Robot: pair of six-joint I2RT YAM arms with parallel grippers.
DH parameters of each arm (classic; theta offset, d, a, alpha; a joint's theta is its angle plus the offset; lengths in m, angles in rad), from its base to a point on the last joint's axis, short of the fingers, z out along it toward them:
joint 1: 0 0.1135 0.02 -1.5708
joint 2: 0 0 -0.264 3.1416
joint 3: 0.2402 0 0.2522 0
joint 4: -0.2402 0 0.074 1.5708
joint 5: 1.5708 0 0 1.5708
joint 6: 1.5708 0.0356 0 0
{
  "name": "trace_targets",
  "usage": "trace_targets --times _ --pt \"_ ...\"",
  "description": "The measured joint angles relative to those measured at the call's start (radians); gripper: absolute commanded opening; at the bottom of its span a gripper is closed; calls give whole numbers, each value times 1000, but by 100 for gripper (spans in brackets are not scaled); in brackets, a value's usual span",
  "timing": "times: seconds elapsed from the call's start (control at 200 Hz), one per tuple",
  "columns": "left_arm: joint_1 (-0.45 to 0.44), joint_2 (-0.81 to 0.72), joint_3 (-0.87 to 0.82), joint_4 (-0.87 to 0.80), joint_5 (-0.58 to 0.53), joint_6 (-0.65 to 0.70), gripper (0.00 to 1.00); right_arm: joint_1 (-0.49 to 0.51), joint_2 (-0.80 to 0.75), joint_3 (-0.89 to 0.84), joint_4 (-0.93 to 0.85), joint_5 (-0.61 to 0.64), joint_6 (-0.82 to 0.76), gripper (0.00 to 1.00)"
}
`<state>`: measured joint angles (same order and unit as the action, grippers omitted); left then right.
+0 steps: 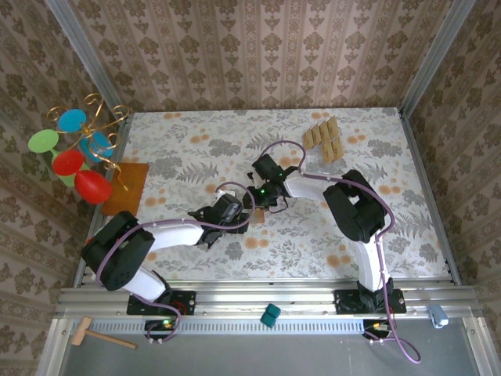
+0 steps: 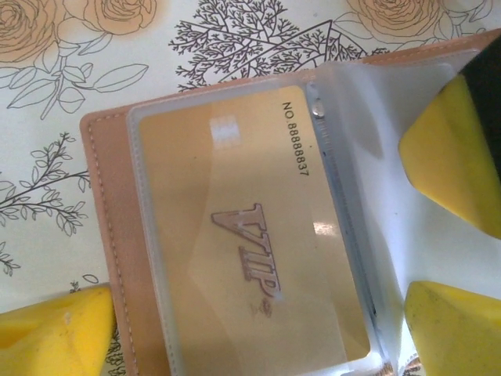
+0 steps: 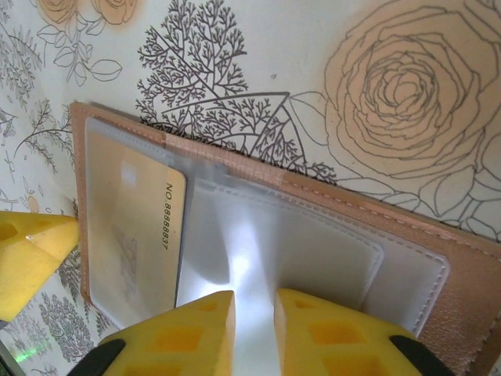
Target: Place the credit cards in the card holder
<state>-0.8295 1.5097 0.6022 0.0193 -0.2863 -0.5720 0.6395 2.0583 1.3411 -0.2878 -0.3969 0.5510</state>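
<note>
The card holder [image 2: 106,235] lies open on the flowered table, its clear sleeves showing. One gold credit card [image 2: 250,251] marked VIP sits inside a sleeve. My left gripper [image 2: 254,337] hangs low over that card, open wide, a finger on each side of it. In the right wrist view the same card [image 3: 129,227] lies at the left of the holder [image 3: 376,207]. My right gripper [image 3: 254,298] is opening around an upright clear sleeve [image 3: 290,243]. More credit cards [image 1: 322,139] lie in a row at the back right. Both grippers [image 1: 254,205] meet at mid-table.
An orange-brown mat [image 1: 125,186] lies at the left edge under a wire stand with coloured discs [image 1: 78,153]. A small green block [image 1: 270,315] and a wooden mallet [image 1: 98,335] rest on the front rail. Patterned walls close in the table.
</note>
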Motion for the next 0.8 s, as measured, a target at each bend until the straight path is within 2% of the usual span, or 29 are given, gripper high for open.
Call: trace_targets --times 0.16,0.275,0.44,0.8 --pt "0 0 -8 10 -5 -13 94 0 -12 1 -2 -1 -2 43" --pt "0 0 -14 21 -11 -13 94 -9 -35 -7 -7 5 3 47" --pt "0 0 -20 35 -15 -20 94 -21 -81 -48 -1 16 8 47" --pt "0 0 -26 43 -18 -20 94 -22 -82 -91 32 16 37 47"
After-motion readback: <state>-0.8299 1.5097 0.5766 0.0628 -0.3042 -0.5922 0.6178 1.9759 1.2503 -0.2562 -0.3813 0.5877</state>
